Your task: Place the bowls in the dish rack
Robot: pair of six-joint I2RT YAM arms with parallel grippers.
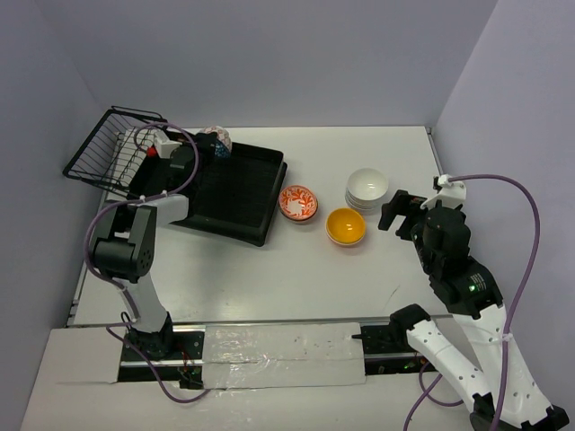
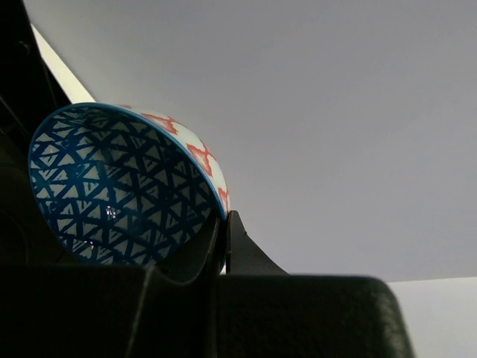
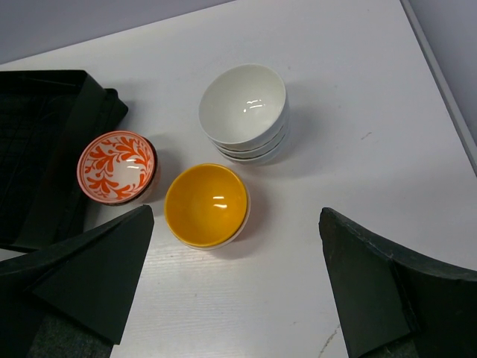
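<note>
I see the left gripper (image 1: 203, 150) over the large black rectangular dish rack (image 1: 238, 193), with a patterned round bowl (image 1: 216, 138) at its tip near the rack's far rim. A black wire basket (image 1: 112, 148) sits at the rack's left end.

On the white table (image 1: 269, 278):
- small orange-patterned bowl (image 1: 298, 202)
- small yellow bowl (image 1: 346, 226)
- stack of plain white bowls (image 1: 367, 186)

The right gripper (image 1: 393, 212) has its jaws spread, just beside the stack.
</note>
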